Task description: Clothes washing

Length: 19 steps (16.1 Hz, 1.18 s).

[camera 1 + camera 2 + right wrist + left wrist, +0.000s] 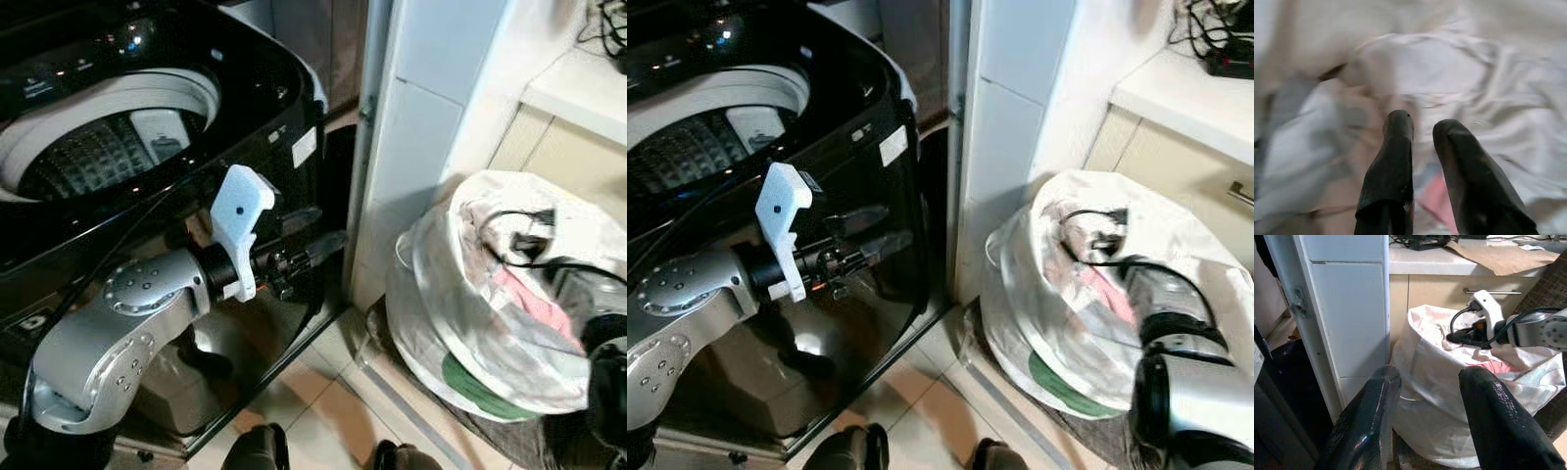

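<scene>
While sitting at the upper left of the head views, top-loading washing machine [147,108], black, lid up, grey drum [93,152] open to see. In front of its dark side, left gripper [1427,421], held out level, pointing toward the right of the frame. 2 black fingers [1369,426] apart with a clear gap, holding nothing. At the lower right of the head views, white laundry bag [1058,323] on the floor, just beside the white tiled wall [421,127]. Inside the bag, pink cloth [534,299] and white clothes [1459,73]; a bit of green [1063,382] low at its front. At the bag's open top, right gripper [1422,129], pointed down into the clothes. 2 fingers close, only a thin gap between, nothing pinched. Above the bag, pale counter [1425,262] with black cables [1220,44].
</scene>
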Motion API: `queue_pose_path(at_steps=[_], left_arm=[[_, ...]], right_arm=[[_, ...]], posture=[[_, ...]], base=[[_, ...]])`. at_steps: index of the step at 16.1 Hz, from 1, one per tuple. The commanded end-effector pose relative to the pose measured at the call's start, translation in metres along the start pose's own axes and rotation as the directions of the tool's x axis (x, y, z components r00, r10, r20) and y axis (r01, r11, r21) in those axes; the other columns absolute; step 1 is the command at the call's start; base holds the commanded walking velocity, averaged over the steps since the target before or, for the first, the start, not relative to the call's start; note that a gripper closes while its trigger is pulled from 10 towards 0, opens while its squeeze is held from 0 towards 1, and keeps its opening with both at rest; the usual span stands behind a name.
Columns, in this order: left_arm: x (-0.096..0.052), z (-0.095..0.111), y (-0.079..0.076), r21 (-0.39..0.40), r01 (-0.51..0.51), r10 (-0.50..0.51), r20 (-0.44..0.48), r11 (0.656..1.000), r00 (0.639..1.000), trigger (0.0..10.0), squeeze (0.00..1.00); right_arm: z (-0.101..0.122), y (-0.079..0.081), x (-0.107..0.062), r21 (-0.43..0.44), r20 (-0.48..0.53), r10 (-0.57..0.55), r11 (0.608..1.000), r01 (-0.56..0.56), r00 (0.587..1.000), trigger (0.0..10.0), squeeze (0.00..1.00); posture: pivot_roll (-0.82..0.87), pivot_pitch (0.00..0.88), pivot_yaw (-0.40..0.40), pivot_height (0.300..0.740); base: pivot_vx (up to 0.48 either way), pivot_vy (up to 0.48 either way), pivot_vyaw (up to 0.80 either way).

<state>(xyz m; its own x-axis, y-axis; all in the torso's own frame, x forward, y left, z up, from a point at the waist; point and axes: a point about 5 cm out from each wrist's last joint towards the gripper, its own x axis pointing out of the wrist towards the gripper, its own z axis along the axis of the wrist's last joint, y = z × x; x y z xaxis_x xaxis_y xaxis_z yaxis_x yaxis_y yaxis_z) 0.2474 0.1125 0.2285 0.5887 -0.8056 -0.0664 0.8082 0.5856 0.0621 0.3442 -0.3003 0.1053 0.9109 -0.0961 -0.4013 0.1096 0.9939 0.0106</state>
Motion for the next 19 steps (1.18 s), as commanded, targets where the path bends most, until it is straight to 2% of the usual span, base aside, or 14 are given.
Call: queue_pose_path(at_steps=[1,5,10,12,16,19], left_arm=[[-0.001,-0.001,0.000,0.009,0.000,0.000,-0.008,1.000,1.000,10.0,0.00],[-0.001,-0.004,-0.001,0.018,0.019,-0.019,-0.030,1.000,0.999,10.0,0.00],[-0.004,-0.004,-0.002,0.021,0.021,-0.020,-0.040,1.000,0.999,10.0,0.00],[-0.007,-0.004,-0.003,0.023,0.023,-0.022,-0.045,0.999,0.999,10.0,0.00],[-0.012,-0.001,-0.004,0.034,0.025,-0.023,-0.060,0.999,0.998,10.0,0.00],[-0.015,0.005,-0.007,0.058,0.031,-0.027,-0.063,0.998,0.998,10.0,0.00]], right_arm=[[0.007,0.001,0.000,-0.013,0.018,0.022,1.000,-0.022,1.000,10.0,1.00],[0.002,0.011,0.003,-0.068,-0.026,0.074,0.995,-0.076,0.997,10.0,1.00],[0.001,0.019,0.005,-0.074,-0.037,0.076,0.994,-0.078,0.996,10.0,1.00],[-0.003,0.021,0.006,-0.058,-0.037,0.055,0.997,-0.057,0.998,10.0,1.00],[-0.011,0.027,0.008,0.037,-0.032,0.026,0.999,-0.025,0.999,10.0,1.00],[-0.012,0.029,0.008,0.063,-0.018,-0.012,0.998,0.013,1.000,10.0,1.00]], posture=[[0.17,0.120,0.053,0.740],[0.18,0.126,0.054,0.740],[0.20,0.140,0.053,0.740],[0.21,0.147,0.057,0.740],[0.25,0.168,0.062,0.740],[0.27,0.188,0.063,0.740]], base=[[0.000,0.000,0.00],[0.000,0.000,0.00],[0.000,0.000,0.00],[0.000,0.000,0.00],[0.000,0.000,0.00],[0.000,0.000,0.00]])
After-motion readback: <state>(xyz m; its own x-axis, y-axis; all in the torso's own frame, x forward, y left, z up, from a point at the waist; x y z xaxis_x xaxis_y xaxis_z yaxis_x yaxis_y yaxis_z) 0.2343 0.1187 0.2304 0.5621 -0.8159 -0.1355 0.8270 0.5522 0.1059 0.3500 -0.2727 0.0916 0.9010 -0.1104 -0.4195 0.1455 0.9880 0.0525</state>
